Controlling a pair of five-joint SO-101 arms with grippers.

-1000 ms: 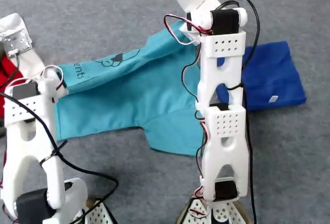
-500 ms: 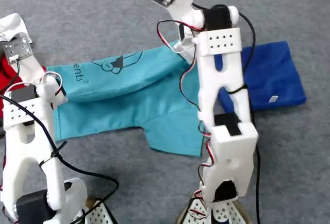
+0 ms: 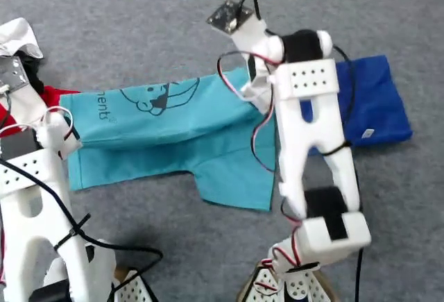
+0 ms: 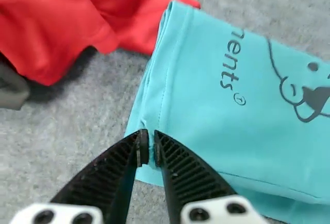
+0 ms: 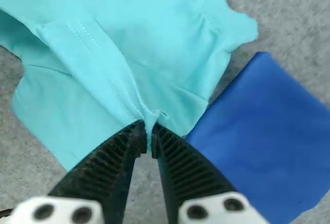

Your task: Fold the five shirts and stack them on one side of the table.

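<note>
Wide grey table (image 3: 139, 24), and stretched across the middle of it is the big one: the teal shirt (image 3: 159, 128), printed side up. Its far half is doubled over along its length and one sleeve sticks out toward the arm bases. So it's mid-fold, not a finished packet.

Off to the right end, touching the teal shirt's edge, lies the blue shirt (image 3: 378, 104). It's a neat flat rectangle and looks done. I'd call that the start of the stack, one shirt high.

At the left end the red shirt (image 4: 56, 23) sits crumpled, just beside the teal shirt's corner. A white garment (image 3: 15, 35) is bunched at the table's edge beyond it. There's something grey (image 4: 9, 87) next to the red, with too little showing to name it. By my count that's one folded, one in hand, and the rest of the heap untouched.

Now the small stuff. The left gripper (image 4: 147, 151) has its jaws nearly together, nipping the teal shirt's edge at the end nearest the red pile. The right gripper (image 5: 149, 131) is pinched tight on a pucker of teal fabric at the opposite end, right by the blue shirt. Both ends are held, so the next crease looks ready to be laid.
</note>
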